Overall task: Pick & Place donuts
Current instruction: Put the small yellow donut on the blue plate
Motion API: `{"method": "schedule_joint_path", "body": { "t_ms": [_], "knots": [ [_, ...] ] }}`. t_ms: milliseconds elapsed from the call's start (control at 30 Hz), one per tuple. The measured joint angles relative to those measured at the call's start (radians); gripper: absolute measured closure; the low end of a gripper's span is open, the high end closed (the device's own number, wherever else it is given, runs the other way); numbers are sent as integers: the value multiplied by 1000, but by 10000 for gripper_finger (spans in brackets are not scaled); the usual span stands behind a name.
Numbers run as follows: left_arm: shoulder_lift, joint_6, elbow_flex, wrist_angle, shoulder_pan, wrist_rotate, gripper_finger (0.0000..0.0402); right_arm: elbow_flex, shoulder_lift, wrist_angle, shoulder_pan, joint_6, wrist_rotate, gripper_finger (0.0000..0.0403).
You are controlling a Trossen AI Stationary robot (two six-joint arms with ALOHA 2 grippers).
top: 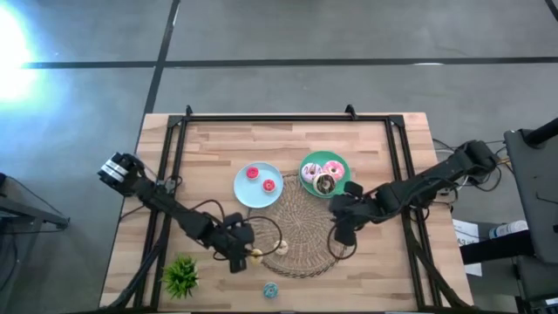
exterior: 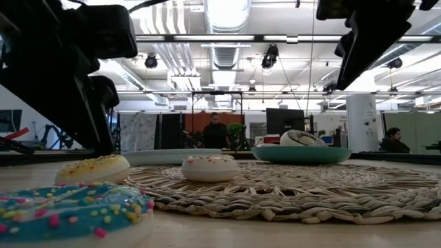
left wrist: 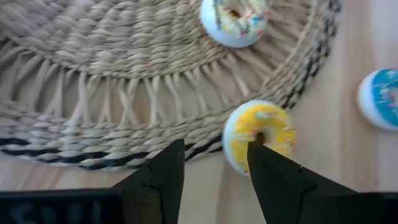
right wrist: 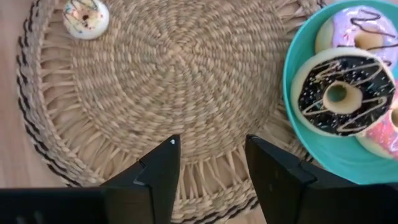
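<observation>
My left gripper (left wrist: 216, 146) (top: 241, 251) is open and low at the woven mat's near edge. A yellow donut (left wrist: 260, 132) (top: 255, 255) (exterior: 93, 169) lies flat there, half on the mat's rim, beside one fingertip rather than between the two. A cream sprinkled donut (left wrist: 235, 20) (top: 282, 248) (exterior: 209, 167) lies on the mat, and a blue one (left wrist: 380, 96) (top: 271, 290) (exterior: 69, 207) on the bare wood. My right gripper (right wrist: 211, 140) (top: 342, 234) hovers open over the mat's right part. Chocolate (right wrist: 339, 93), lilac (right wrist: 364, 31) and pink (right wrist: 382, 134) donuts lie in the green plate (top: 325, 173). My left gripper has one fingertip (left wrist: 258, 155) at the yellow donut's near rim (left wrist: 239, 146), coming from above. I cannot tell whether it touches. The donut lies flat on the mat's edge and the table.
A pale blue plate (top: 243, 194) (exterior: 165, 156) with two red donuts (top: 253, 173) sits left of the green plate. The round woven mat (top: 301, 222) (right wrist: 168, 68) covers the table's middle. A small green plant (top: 180, 276) stands at the near left corner. People show in the room behind.
</observation>
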Motion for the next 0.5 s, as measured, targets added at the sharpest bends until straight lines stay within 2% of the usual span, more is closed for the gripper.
{"method": "schedule_joint_path", "body": {
  "t_ms": [167,300,500],
  "knots": [
    [16,2,-3,-17,13,23,252,-14,-12,-1,1,5,6,232],
    [21,10,-3,54,32,32,252,-15,-12,2,1,5,26,232],
    [54,9,-7,79,58,119,252,-24,-12,8,0,5,52,232]
  ]
}}
